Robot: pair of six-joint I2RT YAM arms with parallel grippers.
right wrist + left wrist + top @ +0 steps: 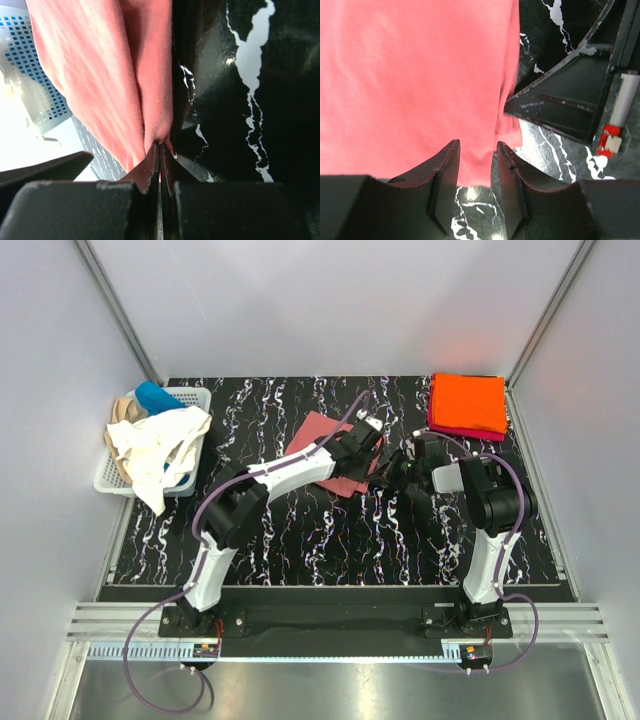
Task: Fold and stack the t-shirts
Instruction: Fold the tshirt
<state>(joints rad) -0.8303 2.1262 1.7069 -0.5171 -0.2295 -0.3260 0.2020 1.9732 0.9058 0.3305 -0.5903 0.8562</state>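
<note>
1. Right gripper (397,468), from above: clamped on the pink tee (318,438) at its corner, with the left gripper (372,430) just beside it over the same edge.
2. Left wrist: jaws apart, tee edge right under the tips, nothing pinched. Closing here might catch only one layer.
3. Right wrist: tips shut on a thin fold, so a hard tug could slip it out.

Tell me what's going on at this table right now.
Two robot arms are working on a salmon-pink t-shirt lying mid-table. The right gripper is pinched shut on a fold of it, while the left gripper sits open at the shirt's edge, not gripping. A folded orange t-shirt rests on a magenta t-shirt in the far right corner. Unfolded tees spill from the white basket on the left.
</note>
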